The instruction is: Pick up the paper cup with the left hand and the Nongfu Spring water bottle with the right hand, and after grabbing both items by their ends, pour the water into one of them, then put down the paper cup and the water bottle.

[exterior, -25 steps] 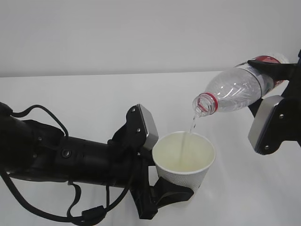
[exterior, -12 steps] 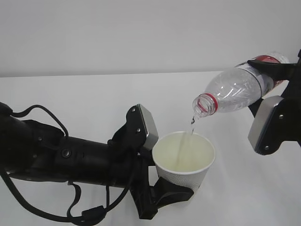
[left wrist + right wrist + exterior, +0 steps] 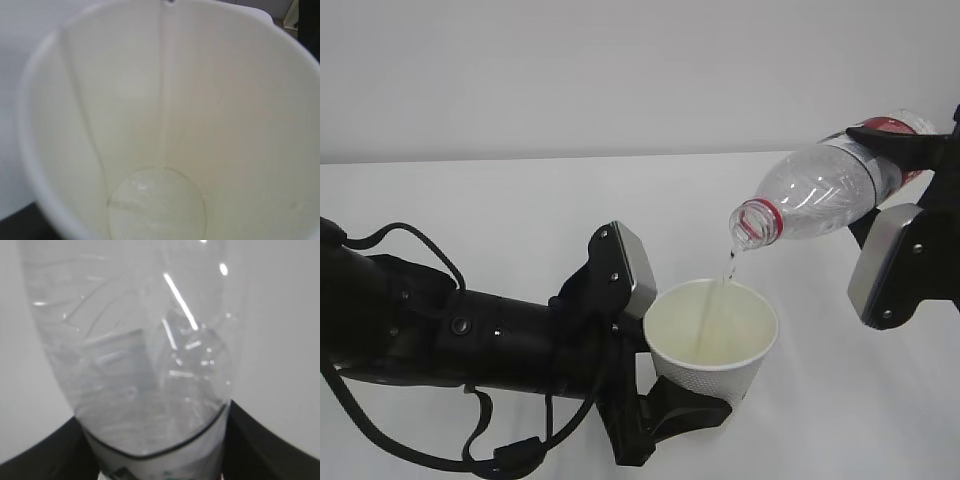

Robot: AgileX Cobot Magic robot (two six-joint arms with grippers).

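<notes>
The white paper cup (image 3: pixel 712 338) is held upright off the table, and my left gripper (image 3: pixel 692 406) is shut on its base. The clear Nongfu Spring water bottle (image 3: pixel 817 192) lies tilted, its open red-ringed mouth (image 3: pixel 751 224) pointing down-left over the cup's rim. My right gripper (image 3: pixel 897 163) is shut on its labelled end. A thin stream of water (image 3: pixel 730 262) runs from the mouth into the cup. In the left wrist view, shallow water (image 3: pixel 157 205) covers the cup's bottom. The right wrist view shows the bottle (image 3: pixel 140 350) between black fingers (image 3: pixel 272 442).
The white table (image 3: pixel 500 200) runs back to a pale wall. My left arm with its cables (image 3: pixel 440 340) fills the lower left, and the grey plate of the right wrist (image 3: pixel 885 265) hangs to the right of the cup.
The thin stream from the bottle's mouth still runs into the cup. Cup, bottle and both arms stay where they were.
</notes>
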